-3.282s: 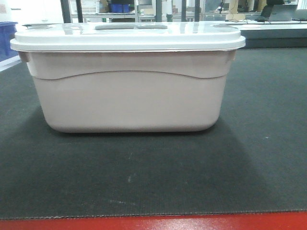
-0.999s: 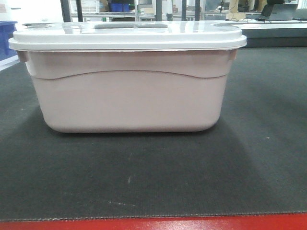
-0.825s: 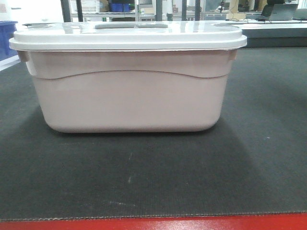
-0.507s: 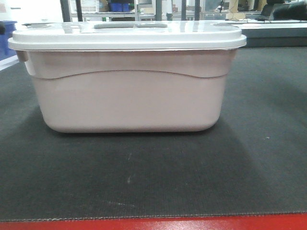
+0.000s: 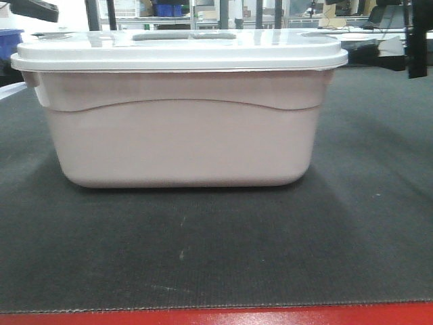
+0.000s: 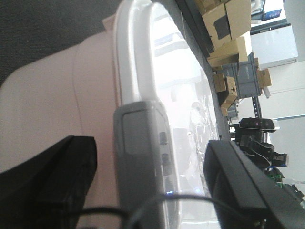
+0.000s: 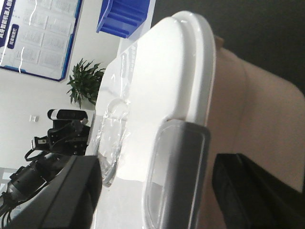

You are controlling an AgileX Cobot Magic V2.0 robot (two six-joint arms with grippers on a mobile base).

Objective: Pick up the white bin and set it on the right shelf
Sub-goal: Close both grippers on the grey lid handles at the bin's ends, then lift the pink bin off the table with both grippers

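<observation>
The white bin (image 5: pixel 183 128) stands on the dark mat, pale pinkish body under a white lid (image 5: pixel 179 49). A dark finger (image 5: pixel 32 8) of my left gripper shows at its upper left end, and a finger (image 5: pixel 417 42) of my right gripper hangs off its upper right end. In the left wrist view my left gripper (image 6: pixel 147 150) is open, its jaws straddling the grey latch (image 6: pixel 143 157) on the bin's end without touching it. My right gripper (image 7: pixel 157 167) is open the same way around the other grey latch (image 7: pixel 180 176). The right shelf is out of view.
A blue crate (image 5: pixel 8 42) sits at the far left and another (image 7: pixel 125 16) beyond the bin. Cardboard boxes (image 6: pixel 228 24) and racks stand at the back. A potted plant (image 7: pixel 85 85) is by the wall. A red strip (image 5: pixel 216 317) edges the mat.
Dark gripper parts have come into the front view at the top left and top right, on either side of the bin. The bin has stayed where it was.
</observation>
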